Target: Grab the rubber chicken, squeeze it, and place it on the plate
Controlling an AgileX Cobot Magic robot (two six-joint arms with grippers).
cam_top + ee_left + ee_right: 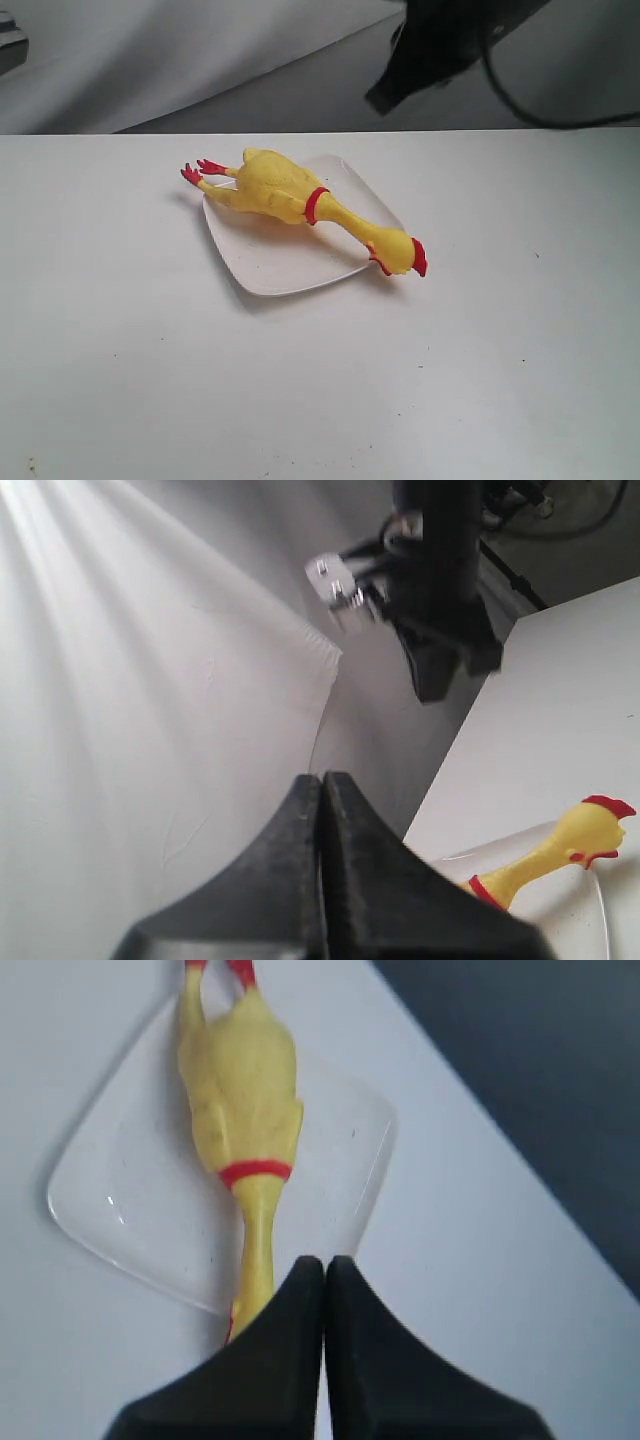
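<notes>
The yellow rubber chicken (pixel 290 195) lies flat across the white square plate (pixel 280 265). Its red feet hang over the plate's back-left edge and its head rests past the front-right edge on the table. The right wrist view looks down on the rubber chicken (pixel 245 1100) and the plate (pixel 120 1190); my right gripper (pixel 324 1265) is shut and empty, raised above the neck end. My left gripper (pixel 321 780) is shut and empty too, held away from the table, with the chicken's head and neck (pixel 560 845) off to one side. In the exterior view only a dark part of the right arm (pixel 440 45) shows, high at the back.
The white table (pixel 320 380) spreads wide around the plate. A grey backdrop (pixel 150 60) and a black cable (pixel 540 105) lie beyond the far edge. The left wrist view shows the other arm (pixel 440 590) hanging above the table's edge.
</notes>
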